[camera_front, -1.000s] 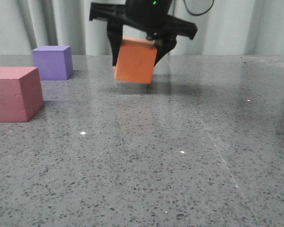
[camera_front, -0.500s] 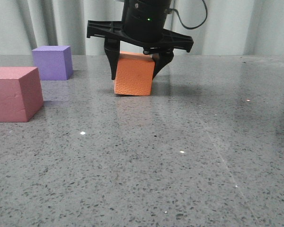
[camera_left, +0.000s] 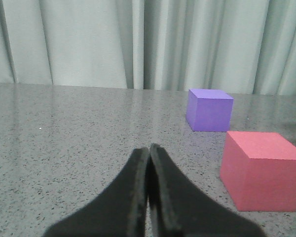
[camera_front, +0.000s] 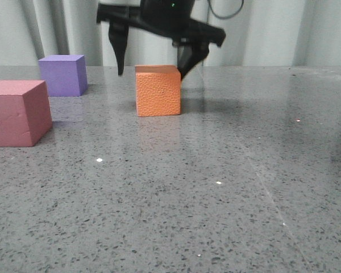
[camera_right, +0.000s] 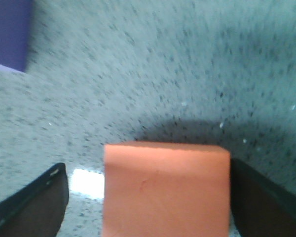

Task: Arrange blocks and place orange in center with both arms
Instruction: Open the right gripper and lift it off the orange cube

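Note:
The orange cube [camera_front: 158, 91] stands flat on the grey table, right of the purple cube [camera_front: 62, 74] and the pink-red cube [camera_front: 18, 112]. My right gripper [camera_front: 152, 62] hangs just above and behind it, open, its fingers spread wider than the cube. In the right wrist view the orange cube [camera_right: 166, 190] sits between the fingers [camera_right: 32, 202], with a gap on one side. My left gripper [camera_left: 149, 150] is shut and empty over bare table. The left wrist view shows the pink-red cube [camera_left: 262, 170] beside it and the purple cube [camera_left: 209, 109] farther off.
The speckled grey table [camera_front: 216, 187] stretches out in front and to the right. Pale curtains [camera_front: 273, 28] hang behind the table's back edge. A corner of the purple cube [camera_right: 10, 34] shows in the right wrist view.
The orange cube came down from a tilted hold and now rests flat on the table. My right gripper opened, let it go and rose a little.

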`<move>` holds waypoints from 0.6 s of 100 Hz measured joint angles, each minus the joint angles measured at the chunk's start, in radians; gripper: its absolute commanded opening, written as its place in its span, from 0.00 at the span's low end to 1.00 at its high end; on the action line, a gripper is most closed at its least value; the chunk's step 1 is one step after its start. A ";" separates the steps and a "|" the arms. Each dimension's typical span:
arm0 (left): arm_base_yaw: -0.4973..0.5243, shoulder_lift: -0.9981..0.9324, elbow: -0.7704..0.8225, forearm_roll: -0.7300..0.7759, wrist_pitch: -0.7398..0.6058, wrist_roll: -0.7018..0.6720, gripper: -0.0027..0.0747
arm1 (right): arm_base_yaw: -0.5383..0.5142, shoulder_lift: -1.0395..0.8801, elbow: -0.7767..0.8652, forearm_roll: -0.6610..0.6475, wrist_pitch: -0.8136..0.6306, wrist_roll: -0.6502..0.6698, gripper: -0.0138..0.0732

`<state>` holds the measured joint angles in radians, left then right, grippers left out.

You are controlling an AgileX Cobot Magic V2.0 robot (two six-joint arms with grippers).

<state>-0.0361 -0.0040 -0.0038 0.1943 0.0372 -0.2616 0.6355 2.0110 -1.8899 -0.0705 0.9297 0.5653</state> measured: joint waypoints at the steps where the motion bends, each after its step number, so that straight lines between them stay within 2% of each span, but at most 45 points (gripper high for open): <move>1: 0.000 0.000 0.000 0.000 0.000 0.000 0.02 | 0.000 -0.004 -0.006 0.000 0.001 -0.007 0.90; 17: 0.000 0.000 0.000 0.000 0.000 0.000 0.02 | 0.000 -0.054 -0.054 -0.049 0.027 -0.057 0.89; 44: 0.000 0.000 0.000 0.000 0.000 0.000 0.02 | 0.000 -0.184 -0.056 -0.308 0.151 -0.106 0.88; 60: 0.000 0.000 0.000 0.000 0.000 0.000 0.02 | -0.004 -0.308 0.033 -0.368 0.159 -0.149 0.88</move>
<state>-0.0361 -0.0040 -0.0038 0.1943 0.0372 -0.2616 0.6313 1.7029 -1.8569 -0.4387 1.0889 0.4164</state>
